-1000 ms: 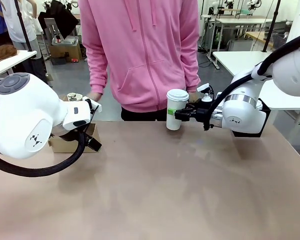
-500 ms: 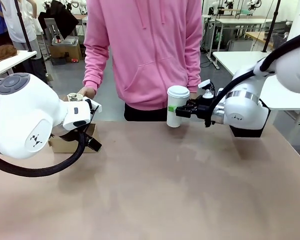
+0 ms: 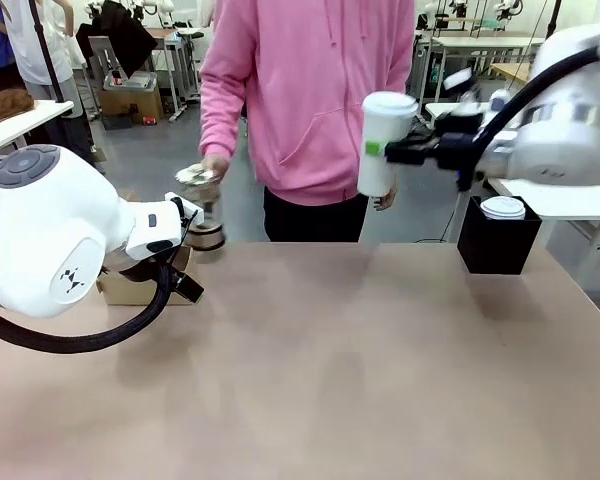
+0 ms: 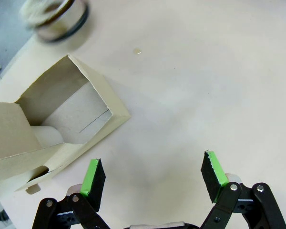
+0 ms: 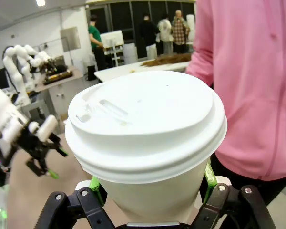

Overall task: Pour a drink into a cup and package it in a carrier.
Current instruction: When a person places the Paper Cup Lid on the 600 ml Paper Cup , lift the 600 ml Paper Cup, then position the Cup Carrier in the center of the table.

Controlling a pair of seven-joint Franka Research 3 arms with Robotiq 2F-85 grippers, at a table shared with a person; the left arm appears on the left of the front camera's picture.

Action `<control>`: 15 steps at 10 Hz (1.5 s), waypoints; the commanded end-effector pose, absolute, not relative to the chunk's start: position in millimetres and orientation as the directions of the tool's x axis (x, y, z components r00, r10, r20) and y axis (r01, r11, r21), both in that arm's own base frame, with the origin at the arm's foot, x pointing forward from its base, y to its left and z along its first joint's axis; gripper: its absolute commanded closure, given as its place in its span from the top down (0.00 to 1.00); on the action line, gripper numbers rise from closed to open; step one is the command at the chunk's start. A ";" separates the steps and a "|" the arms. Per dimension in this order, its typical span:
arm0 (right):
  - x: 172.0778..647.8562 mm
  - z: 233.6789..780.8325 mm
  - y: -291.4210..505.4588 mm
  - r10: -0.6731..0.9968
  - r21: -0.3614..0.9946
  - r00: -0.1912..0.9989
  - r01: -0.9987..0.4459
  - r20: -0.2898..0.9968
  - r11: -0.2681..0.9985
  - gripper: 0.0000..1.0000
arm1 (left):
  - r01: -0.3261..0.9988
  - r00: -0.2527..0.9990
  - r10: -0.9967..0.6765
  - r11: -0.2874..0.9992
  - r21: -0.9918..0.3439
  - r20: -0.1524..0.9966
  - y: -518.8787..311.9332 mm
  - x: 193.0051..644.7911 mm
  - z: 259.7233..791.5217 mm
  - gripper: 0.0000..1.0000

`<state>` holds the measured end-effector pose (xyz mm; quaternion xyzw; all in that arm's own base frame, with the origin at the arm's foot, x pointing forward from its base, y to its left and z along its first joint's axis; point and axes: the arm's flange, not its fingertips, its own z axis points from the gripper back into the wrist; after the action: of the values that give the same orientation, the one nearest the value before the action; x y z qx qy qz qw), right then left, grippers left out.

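The right gripper (image 3: 377, 150) is clamped on the lidded cup (image 3: 388, 118), which is held upright in the air above the table's (image 3: 330, 380) far right side. The carrier (image 4: 57, 126) lies well apart to the left, just beside the left gripper (image 4: 155, 177), whose jaws stand wide apart and empty.

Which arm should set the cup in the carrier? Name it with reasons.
Right. The right gripper is shut on the lidded cup, raised above the table; the left gripper hangs open and empty beside the carrier.
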<state>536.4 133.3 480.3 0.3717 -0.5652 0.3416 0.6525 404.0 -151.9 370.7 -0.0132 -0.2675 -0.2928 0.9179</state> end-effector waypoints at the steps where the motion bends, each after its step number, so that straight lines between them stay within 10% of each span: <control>1: 495.4 524.2 112.9 0.031 0.114 0.150 -0.857 0.988 0.502 0.87 | 0.544 0.686 -0.529 0.829 0.131 0.499 -151.3 403.8 370.5 1.00; 15: 455.3 564.5 102.8 0.036 0.077 0.110 -0.860 0.993 0.504 0.87 | 0.544 0.686 -0.529 0.829 0.131 0.499 -151.3 403.8 370.5 1.00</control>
<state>456.2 101.7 558.9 0.3595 -0.5678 0.3427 0.6564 403.9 -152.1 370.7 -0.0132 -0.2675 -0.2930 0.9178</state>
